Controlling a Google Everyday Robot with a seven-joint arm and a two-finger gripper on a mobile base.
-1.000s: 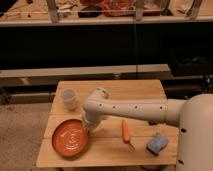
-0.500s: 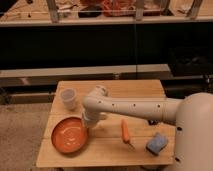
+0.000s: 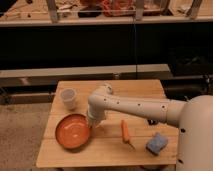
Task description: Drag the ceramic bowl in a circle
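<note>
A wide, shallow, round orange-red ceramic bowl sits on the front left part of a light wooden bench, near its left edge. The robot's white arm reaches in from the right, bends at a rounded joint above the middle of the bench and drops to the bowl's right rim. The claw is down at that rim, touching it or just over it. It is shut, but I cannot tell whether it grips the rim, because the wrist hides it.

A small translucent plastic cup stands upright behind the bowl, near the back left corner and apart from the bowl. To the right of the claw lies 1 slim orange carrot-like piece, running front to back. A blue rectangular sponge lies near the front right corner, just beside the robot's white body.
</note>
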